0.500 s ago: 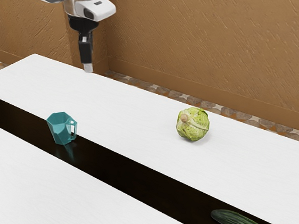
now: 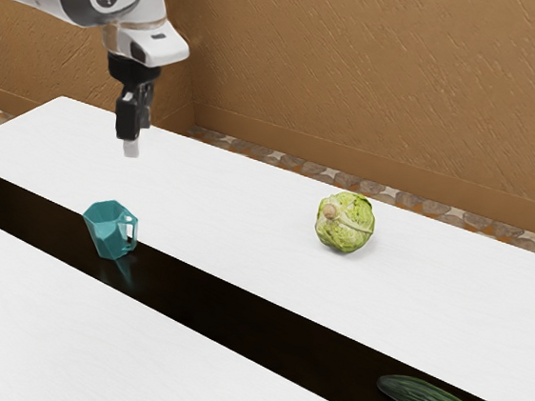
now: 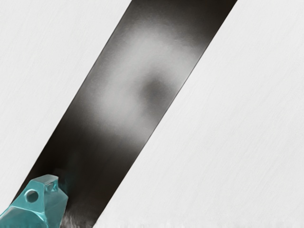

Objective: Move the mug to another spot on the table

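teal mug [image 2: 108,226] stands ungrasped; the gripper [image 2: 132,150] hovers above it, open or closed i cannot tell. approach step, i judge: next, lower onto the mug.

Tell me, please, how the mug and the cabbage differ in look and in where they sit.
The mug is teal, the cabbage yellow-green. The mug is faceted with a handle; the cabbage is a round leafy ball. The mug stands at the edge of the black strip, the cabbage on the white top toward the exterior view's right. Both rest on the table, apart from the gripper.
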Robot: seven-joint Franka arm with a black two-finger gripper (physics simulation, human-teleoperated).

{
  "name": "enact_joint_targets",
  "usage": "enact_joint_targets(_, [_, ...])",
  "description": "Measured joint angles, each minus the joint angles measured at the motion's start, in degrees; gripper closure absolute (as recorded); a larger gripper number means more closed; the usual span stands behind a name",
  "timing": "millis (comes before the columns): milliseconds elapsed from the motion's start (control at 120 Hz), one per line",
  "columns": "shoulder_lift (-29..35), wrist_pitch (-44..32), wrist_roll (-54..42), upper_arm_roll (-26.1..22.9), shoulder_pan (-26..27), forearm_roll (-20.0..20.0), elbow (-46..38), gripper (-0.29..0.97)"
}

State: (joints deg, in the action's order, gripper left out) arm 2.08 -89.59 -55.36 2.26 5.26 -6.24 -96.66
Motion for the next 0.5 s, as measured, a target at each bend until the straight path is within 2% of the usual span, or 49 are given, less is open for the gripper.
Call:
enact_joint_targets(108, [1.7, -0.5, -4.3, -0.1, -0.2, -4.3, -6.3, 0.00])
enact_joint_targets(175, [3.3, -3.7, -6.8, 0.0, -0.8, -6.1, -12.7, 0.00])
enact_joint_targets(258, [3.7, -7.1, -9.6, 0.2, -1.7, -7.8, -16.5, 0.00])
enact_joint_targets(392, [2.1, -10.3, -13.3, 0.4, -1.9, -9.7, -16.4, 0.00])
enact_joint_targets(500, [-4.0, -11.8, -15.7, 0.5, -2.7, -10.3, -13.0, 0.00])
